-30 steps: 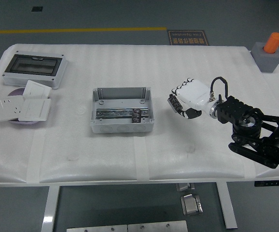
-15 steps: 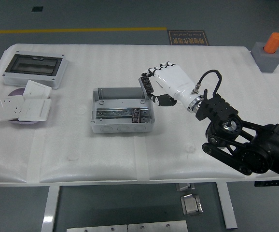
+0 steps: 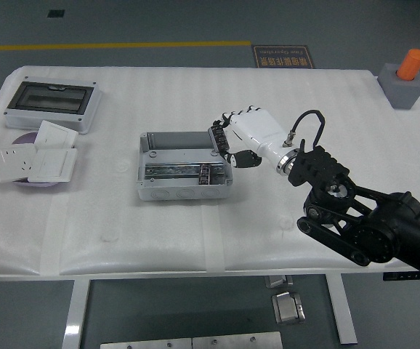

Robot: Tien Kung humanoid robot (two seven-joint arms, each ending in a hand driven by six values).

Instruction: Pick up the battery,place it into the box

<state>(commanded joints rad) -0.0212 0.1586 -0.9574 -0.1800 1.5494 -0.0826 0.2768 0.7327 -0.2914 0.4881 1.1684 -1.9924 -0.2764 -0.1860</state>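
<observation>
1. The battery (image 3: 217, 138), a small dark block, is clamped in the fingertips of the right hand (image 3: 245, 137). It hangs over the right rim of the box (image 3: 184, 166), at the far right corner.
2. Its long axis seems to run roughly from far to near across the table, tilted a little; which end is which cannot be told at this size.
3. The right hand's white fingers are curled together around the battery, with the thumb under it. The black right arm (image 3: 355, 214) comes in from the lower right.
4. Half a second earlier the hand was slightly higher and farther back, with the battery just beyond the box's far right corner. It has since come down and nearer, so the battery now overlaps the box's rim. A second ago the hand was well to the right of the box.
5. The box is open on top, with a metal rail and a dark part inside.
6. At the far left lies a grey enclosure (image 3: 50, 104) with a dark window. Near it, white switch plates (image 3: 35, 158) are stacked over a purple disc (image 3: 22, 140).
7. At the far right corner stands a grey block (image 3: 405, 86) with an orange cylinder (image 3: 413, 63) on it.
8. Nothing lies between the hand and the box's opening.
</observation>
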